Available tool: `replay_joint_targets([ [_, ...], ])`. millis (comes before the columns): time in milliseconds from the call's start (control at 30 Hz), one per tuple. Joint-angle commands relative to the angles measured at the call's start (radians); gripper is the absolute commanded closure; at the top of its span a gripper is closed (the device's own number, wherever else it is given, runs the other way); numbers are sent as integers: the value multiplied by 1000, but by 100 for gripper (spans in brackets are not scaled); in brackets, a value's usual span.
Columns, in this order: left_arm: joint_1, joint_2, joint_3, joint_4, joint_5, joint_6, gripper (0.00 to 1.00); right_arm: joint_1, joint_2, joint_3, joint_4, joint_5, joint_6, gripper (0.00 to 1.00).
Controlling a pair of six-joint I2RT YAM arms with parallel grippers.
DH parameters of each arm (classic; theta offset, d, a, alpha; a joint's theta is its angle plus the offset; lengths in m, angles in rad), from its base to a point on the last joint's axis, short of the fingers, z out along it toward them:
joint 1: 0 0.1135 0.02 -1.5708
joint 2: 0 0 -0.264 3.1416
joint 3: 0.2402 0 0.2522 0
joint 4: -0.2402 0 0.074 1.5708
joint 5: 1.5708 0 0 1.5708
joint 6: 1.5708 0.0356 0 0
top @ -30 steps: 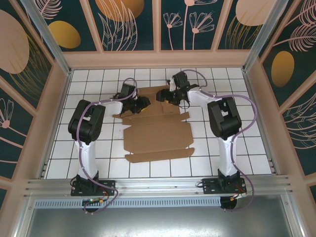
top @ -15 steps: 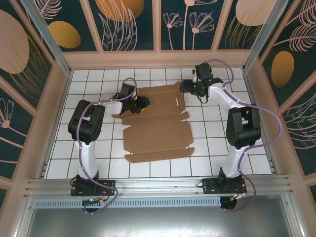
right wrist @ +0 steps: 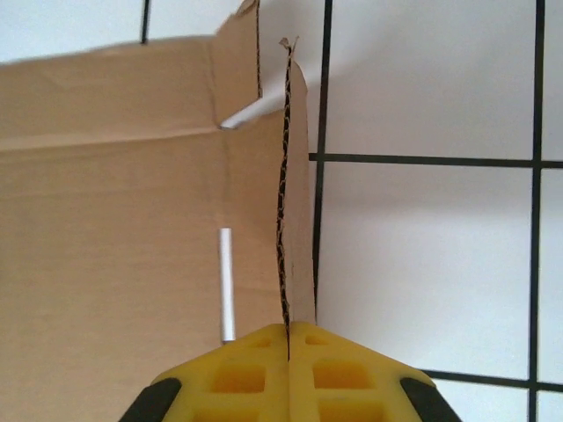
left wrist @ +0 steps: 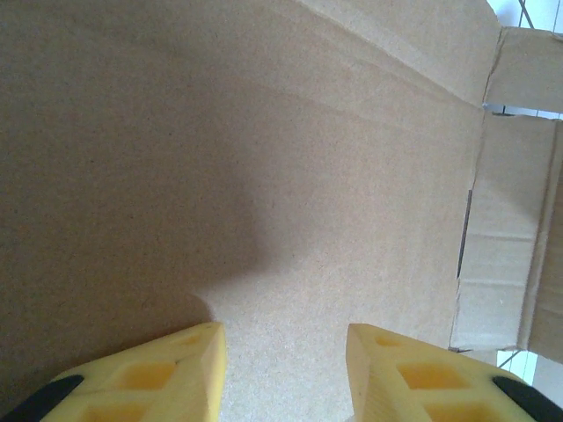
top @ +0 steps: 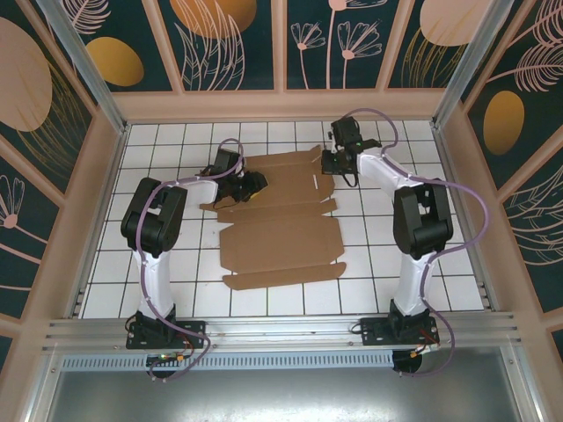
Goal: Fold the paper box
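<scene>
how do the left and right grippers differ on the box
The left gripper has its jaws apart over a flat panel of the paper box; the right gripper is shut, pinching an upright side flap. Left sits far-left on it, right far-right. Both are yellow-tipped.

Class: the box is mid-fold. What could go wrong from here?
1. The right gripper pinches just the thin edge of a raised flap; a pull might tear it or slip off.
2. The left gripper is open above the box, clamping nothing, so the box might slide on the table.
</scene>
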Motion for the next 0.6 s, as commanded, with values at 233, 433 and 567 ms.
replay_joint_targets([
  [233, 15, 36, -3, -66, -30, 5, 59, 155, 189, 140, -116, 436, -116, 99],
  [433, 15, 29, -6, -66, -32, 2, 59, 177, 275, 227, -179, 557, -96, 96],
  [567, 15, 25, -6, -66, -29, 3, 59, 177, 157, 187, -112, 503, -80, 63],
])
